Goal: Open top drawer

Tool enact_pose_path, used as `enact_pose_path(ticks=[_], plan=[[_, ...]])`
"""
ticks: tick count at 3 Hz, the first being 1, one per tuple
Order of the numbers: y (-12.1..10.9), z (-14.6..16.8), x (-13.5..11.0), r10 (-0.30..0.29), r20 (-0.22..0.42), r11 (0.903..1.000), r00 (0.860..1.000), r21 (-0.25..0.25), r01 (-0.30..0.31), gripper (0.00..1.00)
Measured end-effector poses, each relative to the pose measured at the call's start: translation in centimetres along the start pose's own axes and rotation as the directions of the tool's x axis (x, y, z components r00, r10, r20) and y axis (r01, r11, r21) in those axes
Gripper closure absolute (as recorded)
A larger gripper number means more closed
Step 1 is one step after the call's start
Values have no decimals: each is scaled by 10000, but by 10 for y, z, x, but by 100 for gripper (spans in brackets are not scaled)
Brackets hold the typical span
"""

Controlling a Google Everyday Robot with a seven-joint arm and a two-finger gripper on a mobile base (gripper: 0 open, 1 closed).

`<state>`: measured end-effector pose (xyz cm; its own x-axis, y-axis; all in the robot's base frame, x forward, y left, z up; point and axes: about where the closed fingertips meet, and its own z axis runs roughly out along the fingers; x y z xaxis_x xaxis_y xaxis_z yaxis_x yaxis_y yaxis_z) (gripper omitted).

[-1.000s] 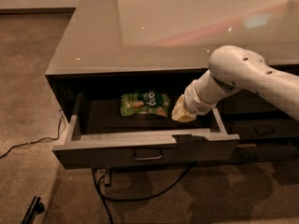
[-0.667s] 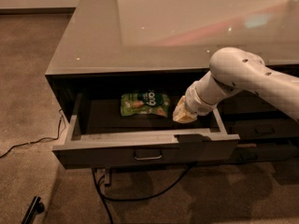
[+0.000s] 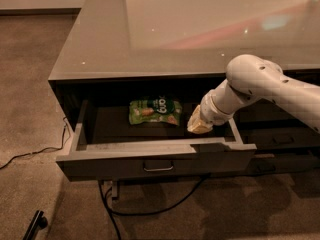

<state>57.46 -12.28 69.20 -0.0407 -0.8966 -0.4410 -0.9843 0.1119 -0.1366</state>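
The white arm [image 3: 272, 86] comes in from the right edge. It bends at a big rounded joint just under the lip of the glossy grey countertop [image 3: 105, 44], then angles down and to the left into the cabinet. The wrist section slopes steeply, and at its end is the gripper [image 3: 200, 126], a pale tan tip at the top drawer [image 3: 200, 159].

That drawer is pulled well out from the cabinet, with its dark interior open to view. Its wide grey front faces the camera, with the small metal handle [image 3: 158, 167] at centre.

The gripper is at the drawer's right end, near the right side wall and just behind the front panel. I cannot tell whether it is open or closed, because the tip reads as one pale shape. I also cannot tell whether it touches the drawer floor. Nothing is visibly held in it.

To its left a green snack bag [image 3: 155, 112] lies flat on the drawer floor, towards the back and apart from the gripper.

Below the drawer a black cable [image 3: 150, 211] loops across the brown carpet [image 3: 30, 99]. To the right, behind the arm, are the dark fronts of the neighbouring stack [image 3: 282, 140].
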Motion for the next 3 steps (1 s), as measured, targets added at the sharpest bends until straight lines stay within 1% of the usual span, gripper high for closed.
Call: enact_pose_path(ticks=[1,2,3], plan=[[-2,9,11,221,5,9996,9998,-153,-221,100],[0,26,22,450,-44,9977,9990,-508,-451,100],[10,38,23,407,-134,9956,9991,-844,-417,100]])
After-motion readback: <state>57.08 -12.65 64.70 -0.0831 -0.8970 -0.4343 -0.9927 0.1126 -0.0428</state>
